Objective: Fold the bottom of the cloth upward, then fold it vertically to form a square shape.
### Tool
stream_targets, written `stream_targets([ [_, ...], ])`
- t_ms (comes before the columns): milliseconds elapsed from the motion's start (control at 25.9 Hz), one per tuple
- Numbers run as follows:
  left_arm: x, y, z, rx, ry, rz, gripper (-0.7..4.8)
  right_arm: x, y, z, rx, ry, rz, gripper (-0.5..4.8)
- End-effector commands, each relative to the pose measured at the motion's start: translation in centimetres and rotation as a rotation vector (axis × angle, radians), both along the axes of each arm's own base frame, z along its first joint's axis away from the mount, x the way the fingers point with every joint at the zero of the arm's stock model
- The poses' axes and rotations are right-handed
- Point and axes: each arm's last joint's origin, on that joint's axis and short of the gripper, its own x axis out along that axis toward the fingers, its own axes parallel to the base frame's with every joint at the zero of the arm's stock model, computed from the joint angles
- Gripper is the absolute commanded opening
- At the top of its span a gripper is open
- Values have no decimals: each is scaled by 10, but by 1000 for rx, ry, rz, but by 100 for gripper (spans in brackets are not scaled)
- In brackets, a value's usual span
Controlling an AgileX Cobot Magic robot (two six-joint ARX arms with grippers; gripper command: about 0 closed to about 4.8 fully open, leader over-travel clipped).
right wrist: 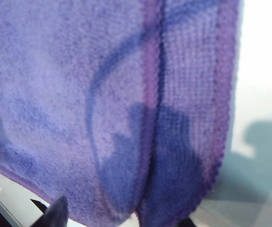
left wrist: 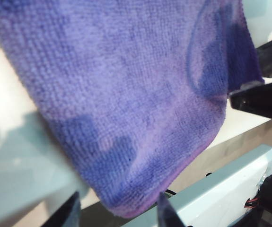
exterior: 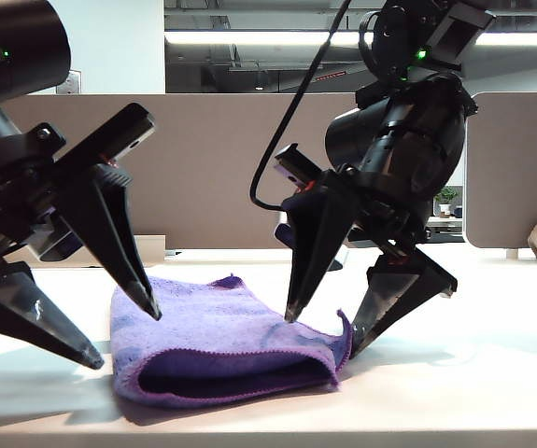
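The left gripper (exterior: 123,336) and right gripper (exterior: 322,334) are both standing part open, gripping nothing, flanking the cloth (exterior: 226,341) lying folded on the table (exterior: 473,392). The right wrist view is showing its stitched hem (right wrist: 223,109).

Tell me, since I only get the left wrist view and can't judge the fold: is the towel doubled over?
Observer: Yes. The exterior view shows the towel lying doubled on the table, with a dark gap between its layers.
Operator: Where is the right pincer?
Observer: The right pincer is open at the towel's right end, one tip over the cloth, the other beside its edge.
Operator: And mine?
Observer: The left pincer is open astride the towel's left edge, holding nothing.
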Motion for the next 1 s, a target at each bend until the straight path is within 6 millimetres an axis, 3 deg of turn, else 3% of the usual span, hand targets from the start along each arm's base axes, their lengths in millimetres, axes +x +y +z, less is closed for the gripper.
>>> stream_targets([
  [39,1,-1,-2,3,12,11,201,0,1,1,14,-4,6,271],
  [1002,4,-12,-19,-21,124,12,182,0,1,2,33,0,9,270],
])
